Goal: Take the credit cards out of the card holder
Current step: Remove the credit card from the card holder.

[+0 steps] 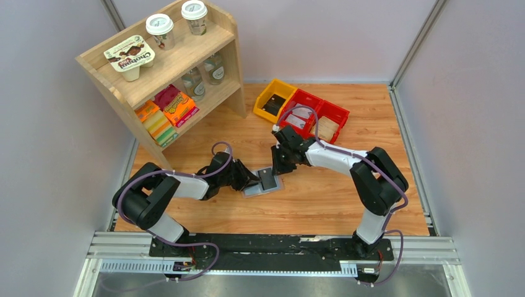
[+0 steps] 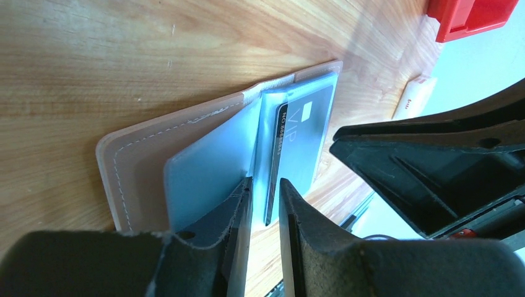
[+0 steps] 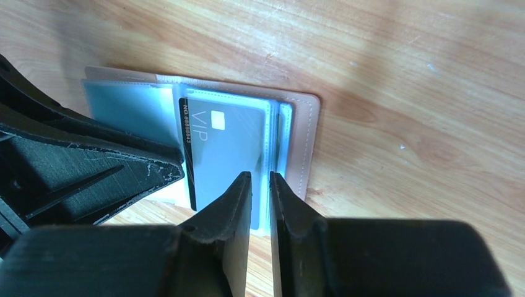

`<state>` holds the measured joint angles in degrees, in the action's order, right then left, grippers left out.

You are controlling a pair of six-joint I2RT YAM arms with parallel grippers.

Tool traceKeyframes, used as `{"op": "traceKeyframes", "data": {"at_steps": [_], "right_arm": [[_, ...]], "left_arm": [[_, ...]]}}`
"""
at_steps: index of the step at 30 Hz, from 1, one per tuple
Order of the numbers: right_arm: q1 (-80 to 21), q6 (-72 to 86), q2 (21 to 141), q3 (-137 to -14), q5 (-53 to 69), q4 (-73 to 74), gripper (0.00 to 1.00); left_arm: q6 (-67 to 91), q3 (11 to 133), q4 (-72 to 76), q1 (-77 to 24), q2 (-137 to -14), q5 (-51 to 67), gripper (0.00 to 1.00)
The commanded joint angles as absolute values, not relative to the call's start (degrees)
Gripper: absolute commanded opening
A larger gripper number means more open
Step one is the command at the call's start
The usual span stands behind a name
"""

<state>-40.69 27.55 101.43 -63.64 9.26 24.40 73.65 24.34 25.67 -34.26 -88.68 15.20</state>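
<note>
The card holder (image 1: 255,190) lies open on the wooden table, a beige cover (image 2: 142,154) with blue-grey translucent sleeves (image 3: 124,111). A dark grey credit card (image 2: 306,133) marked VIP sits in one sleeve (image 3: 226,142). My left gripper (image 2: 265,182) reaches in from the left with its fingers slightly apart. A sleeve's edge and the card's end stand in the gap, with light showing beside them. My right gripper (image 3: 260,175) comes from the far side (image 1: 280,166). Its narrow gap lines up with the stacked sleeve edges, and whether it pinches them is unclear.
A wooden shelf (image 1: 167,68) with cups and snack packs stands at the back left. A yellow bin (image 1: 274,99) and red bins (image 1: 312,114) sit behind the grippers. A pink-white packet (image 2: 415,99) lies near a red bin (image 2: 470,15).
</note>
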Motion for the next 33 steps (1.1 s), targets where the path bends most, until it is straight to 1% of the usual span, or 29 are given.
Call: {"op": "traceKeyframes", "data": {"at_steps": [1, 14, 24, 33], "right_arm": [[-40.8, 25.8, 99.4, -66.4, 6.0, 26.0, 0.20], [-40.8, 27.2, 104.7, -65.4, 12.1, 23.4, 0.16], [-40.8, 27.9, 106.0, -64.0, 13.4, 23.3, 0.14], [-40.8, 28.2, 104.9, -63.6, 15.1, 22.3, 0.14]], "left_arm": [[72.0, 25.5, 24.7, -34.3, -87.4, 14.6, 0.31], [72.2, 25.6, 28.1, -34.2, -88.4, 16.3, 0.33], [73.7, 24.8, 31.4, -34.3, -89.4, 17.1, 0.33], [74.0, 24.6, 35.0, -34.3, -87.2, 17.7, 0.28]]}}
